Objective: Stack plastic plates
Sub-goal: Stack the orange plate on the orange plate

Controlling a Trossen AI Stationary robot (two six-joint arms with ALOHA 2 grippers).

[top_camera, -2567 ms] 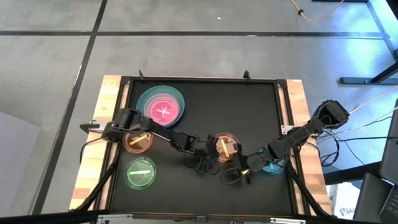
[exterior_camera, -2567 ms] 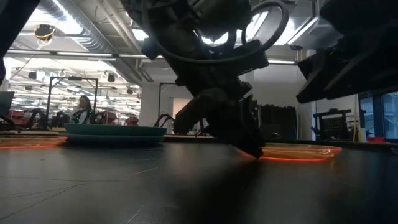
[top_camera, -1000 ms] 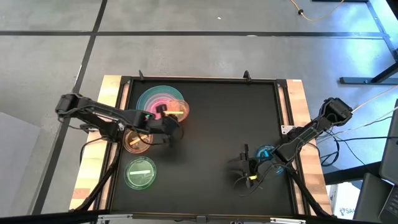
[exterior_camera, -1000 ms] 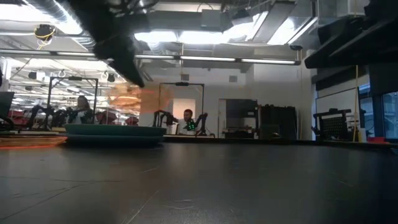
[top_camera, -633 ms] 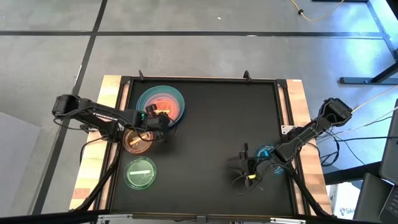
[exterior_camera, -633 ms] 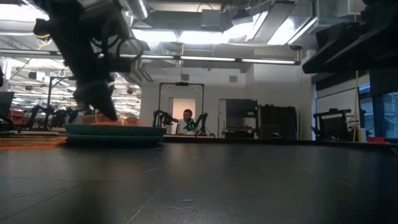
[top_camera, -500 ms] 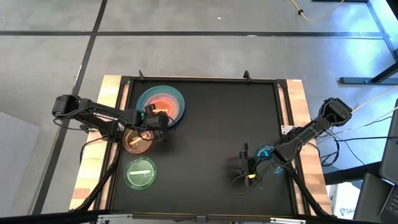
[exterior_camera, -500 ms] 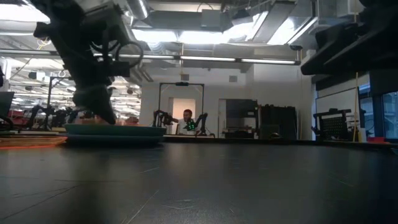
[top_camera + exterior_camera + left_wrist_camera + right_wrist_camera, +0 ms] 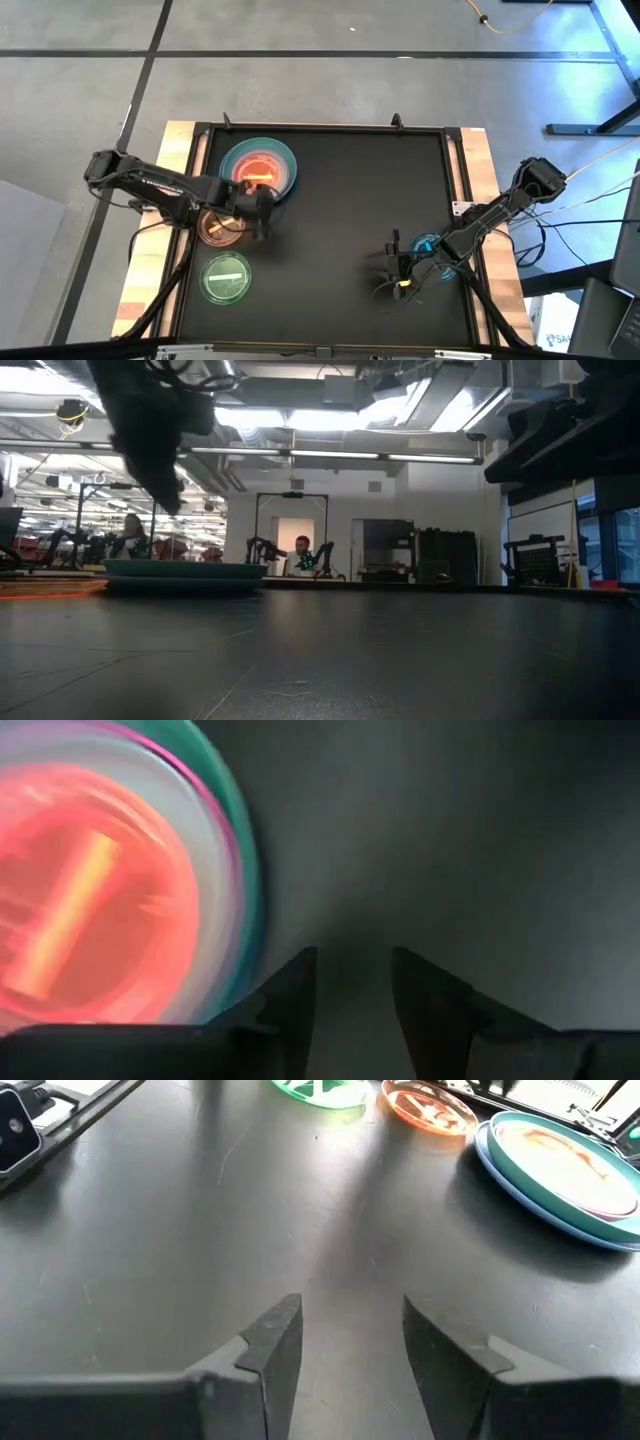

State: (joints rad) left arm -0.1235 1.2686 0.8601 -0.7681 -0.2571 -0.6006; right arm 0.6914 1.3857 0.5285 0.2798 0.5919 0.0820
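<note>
Left gripper (image 9: 258, 212) is sitting empty with its fingers apart, just beside the stack (image 9: 259, 167), and we're seeing the orange plate (image 9: 258, 168) it was carrying a second ago now resting on top of the pink and teal ones. That's one more stacked. We're reckoning the brown plate (image 9: 219, 227) right next to it goes next (green plate (image 9: 227, 279) after that). Right gripper (image 9: 390, 273) is idling open near the table's right side, by a small blue plate (image 9: 428, 245).
</note>
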